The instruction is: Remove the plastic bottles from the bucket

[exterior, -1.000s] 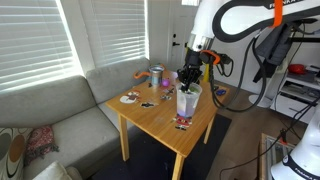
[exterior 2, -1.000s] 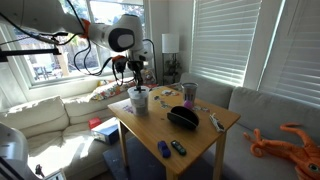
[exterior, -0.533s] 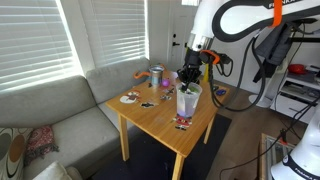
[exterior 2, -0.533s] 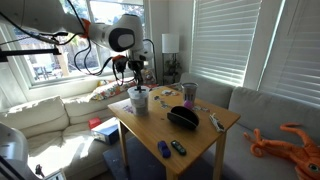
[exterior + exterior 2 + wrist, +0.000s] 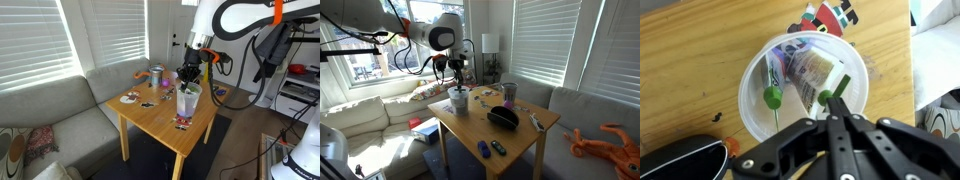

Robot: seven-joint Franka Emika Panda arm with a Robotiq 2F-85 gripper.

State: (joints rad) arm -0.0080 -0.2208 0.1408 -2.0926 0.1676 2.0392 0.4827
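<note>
The translucent whitish bucket (image 5: 748, 90) stands on the wooden table and shows in both exterior views (image 5: 188, 101) (image 5: 459, 100). In the wrist view two small plastic bottles lie inside it with green caps towards me. One has a purple label (image 5: 776, 68), the other a greenish-yellow label (image 5: 816, 70). My gripper (image 5: 836, 98) is shut, fingers pressed together, and its tips are over the bucket's rim next to the second bottle's green cap. In both exterior views the gripper (image 5: 187, 80) (image 5: 458, 83) hangs just above the bucket's mouth.
A grey can stands at the table's far side. A black case (image 5: 502, 117) lies mid-table and shows in the wrist view (image 5: 680, 162). Small items lie near the table's edge (image 5: 490, 149), with a sticker (image 5: 825, 17) beside the bucket. A sofa (image 5: 60, 115) borders the table.
</note>
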